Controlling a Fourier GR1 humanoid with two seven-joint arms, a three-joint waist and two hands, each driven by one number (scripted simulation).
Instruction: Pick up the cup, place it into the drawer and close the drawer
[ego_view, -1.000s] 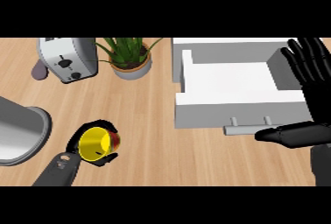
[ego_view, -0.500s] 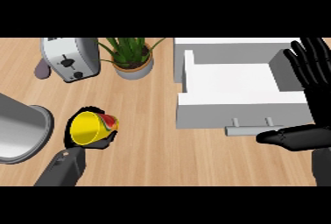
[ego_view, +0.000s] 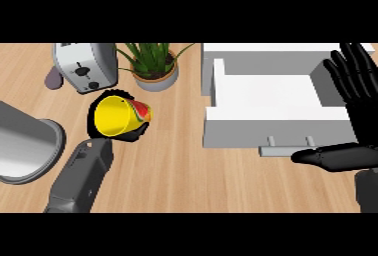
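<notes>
Firstly, tabletop (ego_view: 177, 170): pale wood grain, spanning the whole head view and lying under every item below.

Drawer (ego_view: 258, 134): white, pulled open at the upper right, with its bare white interior showing. Its front panel faces the lower edge, and a small grey handle (ego_view: 291, 145) stands out from that panel.

Grey vessel (ego_view: 18, 145): round and metallic, cut by the left edge, rimmed base towards the view.

Right hand (ego_view: 363, 117): black, at the right edge, beside and partly over the drawer's right wall. It is spread wide with fingers straight and pointing up, the thumb stretched leftward just below the handle. It holds nothing.

Left forearm (ego_view: 81, 175): grey, rising from the lower edge between the vessel and the drawer.

Toaster (ego_view: 85, 65): silver, upper left, with a dark control strip on its face.

Potted plant (ego_view: 155, 70): green leaves in a grey pot, just to the right of the toaster and left of the drawer.

Left hand (ego_view: 127, 136): black, at the end of the forearm, fingers curled round the cup.

Cup (ego_view: 114, 115): yellow with a red and green patch on its outer side. It is tipped so the mouth faces the view, sits below the toaster and plant, and is outside the drawer and well apart from it. Whether its base touches the wood cannot be told.
</notes>
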